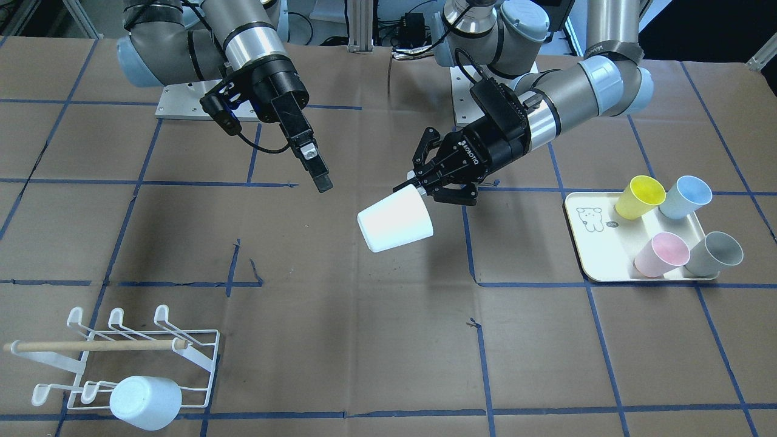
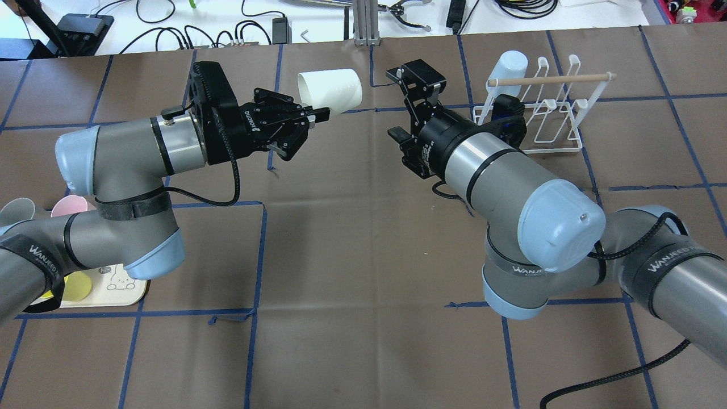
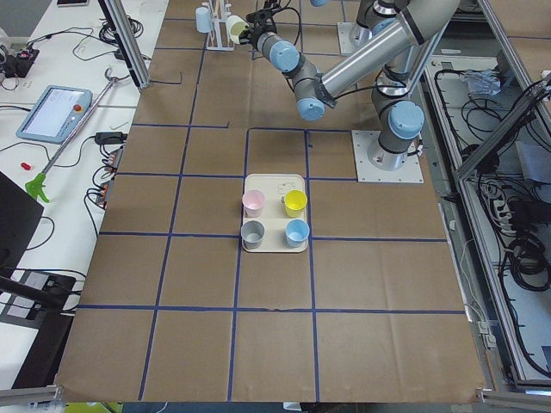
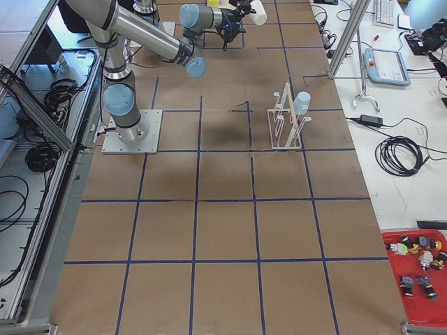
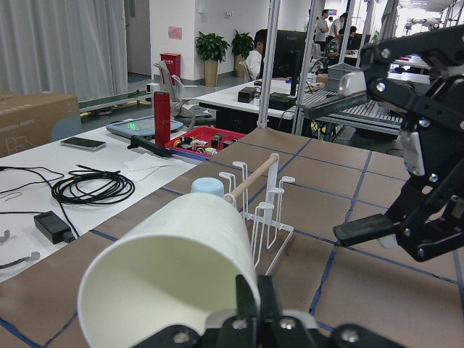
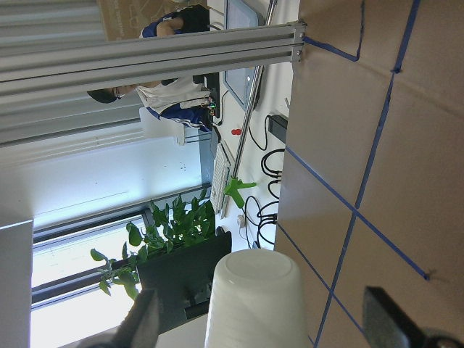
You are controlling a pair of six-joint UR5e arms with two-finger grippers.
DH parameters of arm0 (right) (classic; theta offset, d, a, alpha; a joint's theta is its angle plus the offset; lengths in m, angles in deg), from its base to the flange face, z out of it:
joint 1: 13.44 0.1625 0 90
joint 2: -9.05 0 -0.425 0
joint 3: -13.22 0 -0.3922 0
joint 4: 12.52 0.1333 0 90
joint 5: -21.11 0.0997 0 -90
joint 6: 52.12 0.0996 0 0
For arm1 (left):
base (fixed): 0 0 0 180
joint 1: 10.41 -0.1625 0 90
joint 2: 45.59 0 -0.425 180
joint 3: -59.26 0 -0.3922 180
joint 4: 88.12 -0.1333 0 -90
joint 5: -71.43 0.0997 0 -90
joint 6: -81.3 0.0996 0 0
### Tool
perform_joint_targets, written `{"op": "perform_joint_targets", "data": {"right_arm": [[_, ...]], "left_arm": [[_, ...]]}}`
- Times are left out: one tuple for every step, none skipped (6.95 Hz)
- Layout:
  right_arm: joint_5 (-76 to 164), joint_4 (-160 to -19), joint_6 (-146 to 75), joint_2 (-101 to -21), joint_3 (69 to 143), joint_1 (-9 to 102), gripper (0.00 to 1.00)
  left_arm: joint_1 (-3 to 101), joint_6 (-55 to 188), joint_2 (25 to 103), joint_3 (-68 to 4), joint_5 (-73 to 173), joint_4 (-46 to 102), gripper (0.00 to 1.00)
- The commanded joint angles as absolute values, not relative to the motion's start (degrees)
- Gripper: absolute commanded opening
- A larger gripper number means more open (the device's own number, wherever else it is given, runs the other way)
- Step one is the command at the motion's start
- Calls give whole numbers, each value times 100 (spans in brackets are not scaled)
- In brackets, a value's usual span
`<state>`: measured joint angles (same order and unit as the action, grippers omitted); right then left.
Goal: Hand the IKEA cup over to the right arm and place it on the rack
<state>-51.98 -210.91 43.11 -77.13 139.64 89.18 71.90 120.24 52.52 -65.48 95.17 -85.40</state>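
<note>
The white cup (image 1: 394, 218) is plain. The left end effector (image 1: 419, 185) and right end effector (image 2: 416, 79) are black. The brown surface (image 1: 364, 340) has a blue tape grid. The rack (image 1: 139, 358) is white wire with a pale wooden dowel (image 1: 91, 346). The cream tray (image 1: 592, 243) holds 4 cups: a yellow cup (image 1: 640, 195), a pale-blue cup (image 1: 686, 197), a pink cup (image 1: 661, 254) and a grey cup (image 1: 716, 254).

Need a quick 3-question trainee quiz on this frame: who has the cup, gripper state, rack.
1. Which gripper holds the white cup?
2. True or false: the right gripper is shut.
3. The rack bears: A) no cup, B) one cup, C) three cups.

Key: 1) the left gripper, by the rim. 2) False, it is open and apart from the cup. 3) B, one pale cup.
</note>
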Motion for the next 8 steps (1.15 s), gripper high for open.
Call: {"op": "perform_joint_targets", "data": {"right_arm": [[-5289,-20843,4639,-7691,13847,9105,100],[-5411,-20825,4658,-7595,13812,9237,100],[-5430,-20808,4659,-7481,13768,9334,100],[-5439,-20755,4659,-7402,13663,9379,100],[-5491,-20607,4659,-7340,13488,9440,100],[-5544,-20510,4659,-7252,13295,9493,100],[-5536,-20509,4659,-7112,13180,9493,100],[-5544,-20509,4659,-6980,13039,9493,100]], "left_arm": [[7203,12024,5258,-6564,9516,-8566,4],[7203,12015,5258,-6555,9516,-8566,4],[7194,12015,5258,-6564,9516,-8566,4],[7194,12015,5258,-6555,9516,-8566,4],[7194,12006,5258,-6555,9516,-8566,4],[7203,12006,5258,-6555,9516,-8566,4],[7194,12006,5258,-6555,9516,-8566,4],[7194,12006,5258,-6555,9516,-8566,4]]}}
